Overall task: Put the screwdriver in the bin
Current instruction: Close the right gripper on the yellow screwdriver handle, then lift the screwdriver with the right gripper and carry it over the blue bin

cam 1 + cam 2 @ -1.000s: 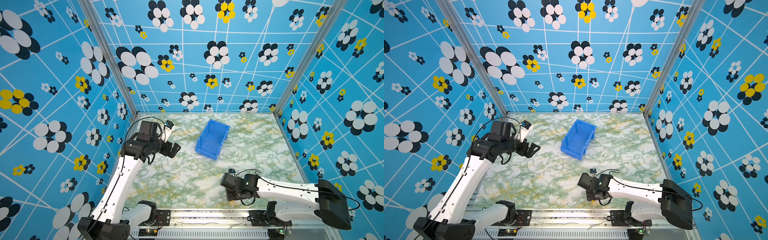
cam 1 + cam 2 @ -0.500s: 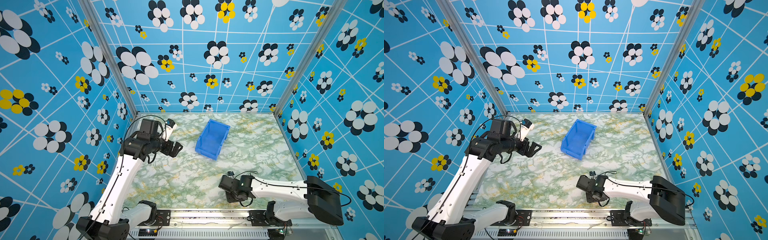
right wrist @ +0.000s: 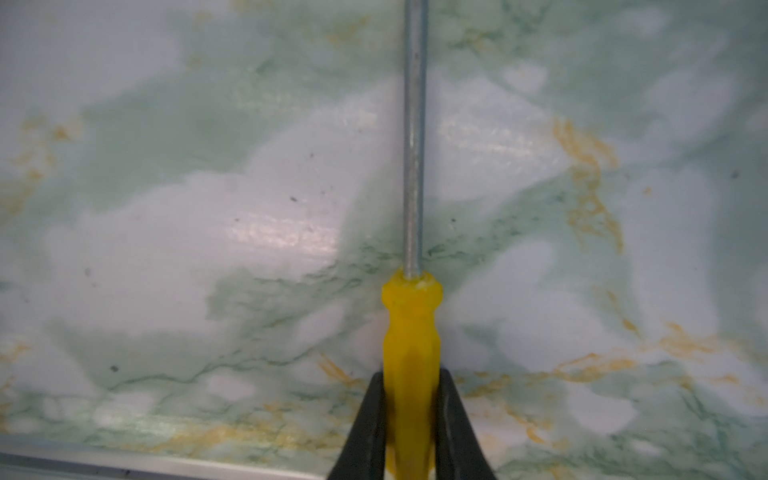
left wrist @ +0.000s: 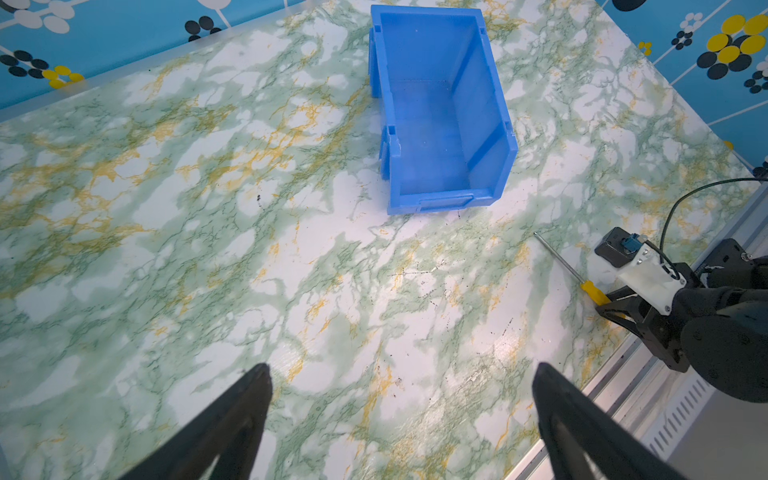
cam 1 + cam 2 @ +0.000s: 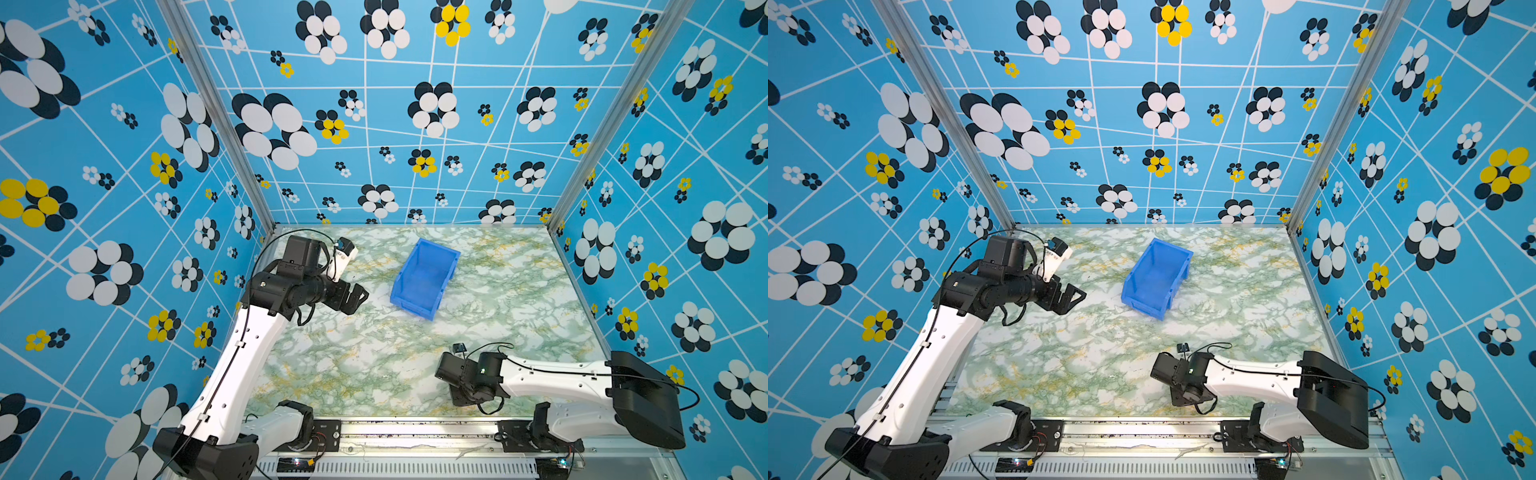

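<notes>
One screwdriver [image 3: 411, 328], near right on the counter [image 5: 353, 365], yellow handle clenched in the right hand [image 3: 410, 386]. One blue bin [image 5: 424, 278], far centre. The left hand [image 4: 401, 374], raised at left, released.

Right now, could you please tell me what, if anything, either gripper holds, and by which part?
The right gripper grips the slim yellow-handled screwdriver by its plastic handle; the left gripper holds nothing.
</notes>
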Robot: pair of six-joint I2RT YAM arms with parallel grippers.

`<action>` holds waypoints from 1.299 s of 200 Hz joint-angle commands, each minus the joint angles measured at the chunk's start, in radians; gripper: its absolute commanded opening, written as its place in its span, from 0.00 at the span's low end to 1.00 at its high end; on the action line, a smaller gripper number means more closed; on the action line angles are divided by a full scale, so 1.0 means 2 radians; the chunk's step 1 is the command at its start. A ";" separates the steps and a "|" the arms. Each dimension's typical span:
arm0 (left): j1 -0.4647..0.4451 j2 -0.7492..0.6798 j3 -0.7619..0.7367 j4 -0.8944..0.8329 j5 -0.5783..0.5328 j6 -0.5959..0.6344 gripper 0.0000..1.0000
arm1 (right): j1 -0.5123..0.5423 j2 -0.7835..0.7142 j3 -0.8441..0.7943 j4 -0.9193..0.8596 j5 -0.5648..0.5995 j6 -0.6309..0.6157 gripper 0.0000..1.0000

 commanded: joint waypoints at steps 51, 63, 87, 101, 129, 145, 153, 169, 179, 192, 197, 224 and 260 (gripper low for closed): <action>-0.008 -0.012 -0.028 0.014 -0.009 0.016 0.99 | 0.004 -0.042 -0.017 -0.034 0.011 0.007 0.11; -0.008 -0.015 -0.031 0.016 -0.006 0.019 0.99 | 0.004 -0.062 -0.012 -0.047 0.014 0.006 0.11; -0.008 -0.020 -0.041 0.020 -0.003 0.026 0.99 | 0.004 -0.099 0.007 -0.076 0.021 -0.001 0.11; -0.009 -0.019 -0.049 0.021 -0.006 0.027 0.99 | 0.004 -0.113 0.028 -0.096 0.025 -0.009 0.11; -0.010 -0.018 -0.057 0.026 -0.022 0.027 0.99 | 0.004 -0.119 0.087 -0.142 0.041 -0.033 0.11; -0.011 -0.020 -0.061 0.029 -0.023 0.027 0.99 | 0.001 -0.111 0.129 -0.166 0.053 -0.054 0.11; -0.011 -0.022 -0.062 0.029 -0.023 0.027 0.99 | -0.004 -0.103 0.150 -0.173 0.056 -0.067 0.12; -0.011 -0.022 -0.062 0.029 -0.022 0.024 0.99 | -0.022 -0.087 0.188 -0.174 0.050 -0.094 0.12; -0.012 -0.021 -0.061 0.029 -0.021 0.022 0.99 | -0.039 -0.075 0.210 -0.167 0.038 -0.112 0.12; -0.012 -0.022 -0.059 0.030 -0.021 0.022 0.99 | -0.065 -0.057 0.237 -0.157 0.023 -0.137 0.12; -0.012 -0.022 -0.058 0.030 -0.022 0.022 0.99 | -0.074 -0.048 0.250 -0.154 0.019 -0.147 0.12; -0.012 -0.026 -0.055 0.033 -0.025 0.019 0.99 | -0.127 0.019 0.324 -0.150 -0.001 -0.201 0.12; -0.013 -0.029 -0.052 0.029 -0.022 0.017 0.99 | -0.195 0.117 0.414 -0.126 -0.040 -0.241 0.11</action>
